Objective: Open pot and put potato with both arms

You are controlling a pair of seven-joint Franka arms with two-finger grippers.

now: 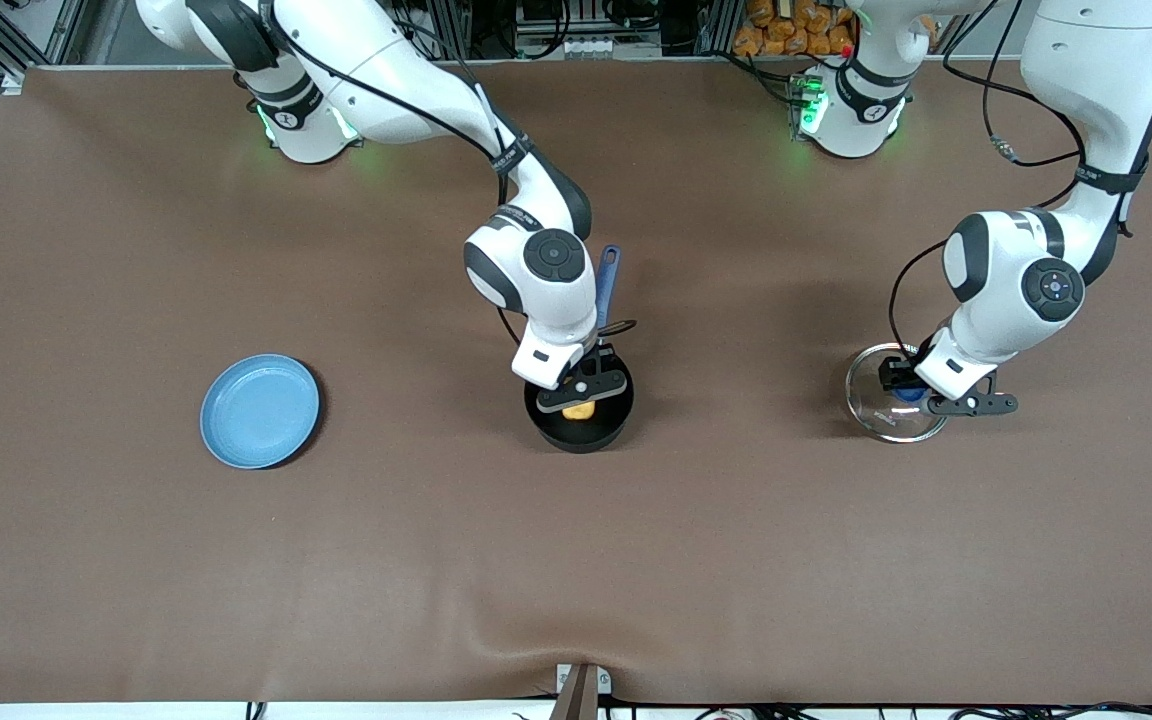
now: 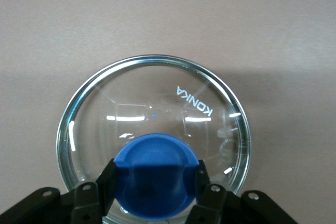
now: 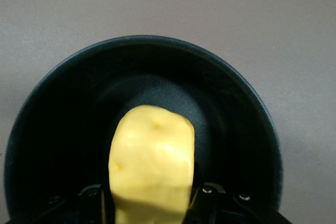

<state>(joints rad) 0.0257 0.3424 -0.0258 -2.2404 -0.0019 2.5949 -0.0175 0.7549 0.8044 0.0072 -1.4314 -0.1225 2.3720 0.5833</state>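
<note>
Gripping the potato (image 1: pixel 579 409) between its two fingers, the right gripper (image 1: pixel 577 398) hangs over the open pot (image 1: pixel 581 425), near the middle of the table (image 1: pixel 576 560). Taking the front view from its left edge across, the first thing is the light-blue plate (image 1: pixel 259 410), bare and lying flat toward the right arm's end of the table, well apart from the pot. Next comes the right arm (image 1: pixel 526 260), reaching down from its base to the pot. The pot is black and round, with no lid on it, and its long blue handle (image 1: pixel 606 285) points away from the front camera, partly covered by the arm's wrist. In the right wrist view the yellow potato (image 3: pixel 152 163) fills the space between the black fingers (image 3: pixel 202 192), held above the pot's dark inside (image 3: pixel 220 103), with the pot's rim (image 3: pixel 157 39) ringing it all round.

Farther along, toward the left arm's end of the table, lies the glass lid (image 1: pixel 894 392), flat on the brown surface and well apart from the pot. The left gripper (image 1: pixel 911 392) is down on it, fingers closed against both sides of the lid's blue knob (image 2: pixel 155 174). In the left wrist view the lid (image 2: pixel 157 93) shows a metal rim and white lettering on the glass, and the fingers (image 2: pixel 107 179) press the knob from either side.
</note>
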